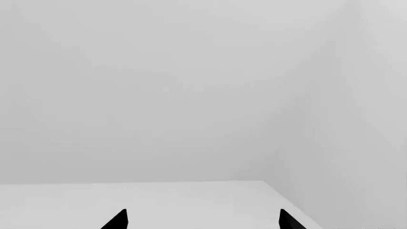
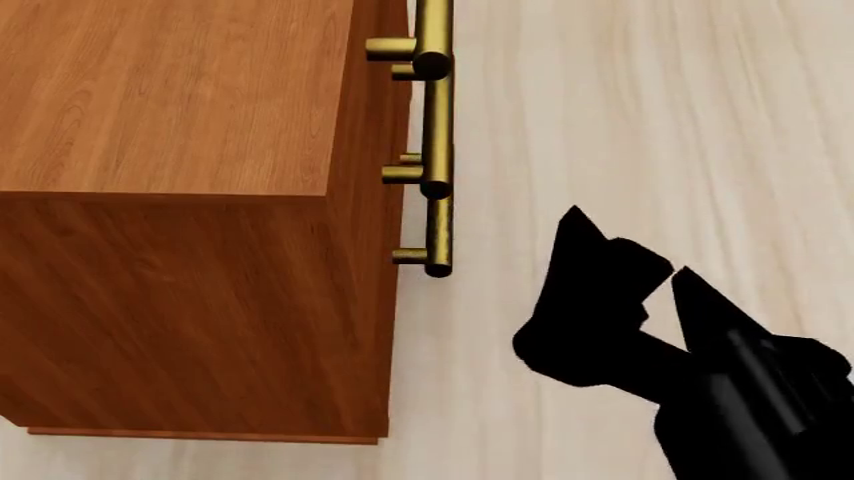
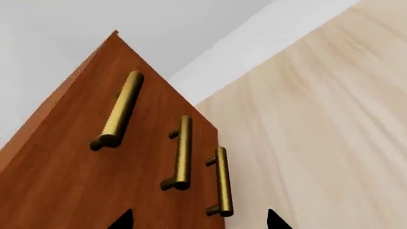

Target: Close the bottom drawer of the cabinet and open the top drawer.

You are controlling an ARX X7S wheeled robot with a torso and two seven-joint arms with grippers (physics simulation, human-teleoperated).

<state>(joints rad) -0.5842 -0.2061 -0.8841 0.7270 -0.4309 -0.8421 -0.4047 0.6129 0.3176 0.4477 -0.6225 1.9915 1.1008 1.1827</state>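
**Right arm hangs off the cabinet's handle side, holding nothing**

From the head view the cabinet [image 2: 174, 200] fills the left of the picture, seen from above: a reddish-brown wood-grain top and one side wall, standing on a pale plank floor [image 2: 641, 110]. Three brass bar handles stick out along its front edge, stacked one past the other.

The right gripper [image 2: 621, 250] is black and sits over the floor, near the cabinet's front but apart from it; its fingers [image 2: 581, 235] stand spread a little, with nothing between them and touching no handle.

In the right wrist view the cabinet front rises like a wedge. The top drawer [image 3: 76, 124] carries the handle nearest to the camera, and the bottom drawer [image 3: 207, 191] carries the farthest one, just ahead of the two black fingertips at the frame edge. All three fronts look flush with one another; no drawer juts out as far as can be seen.

The left wrist view shows only a grey wall, a white surface [image 1: 159, 200] and two tips of the left gripper [image 1: 203, 220], set wide apart and empty.
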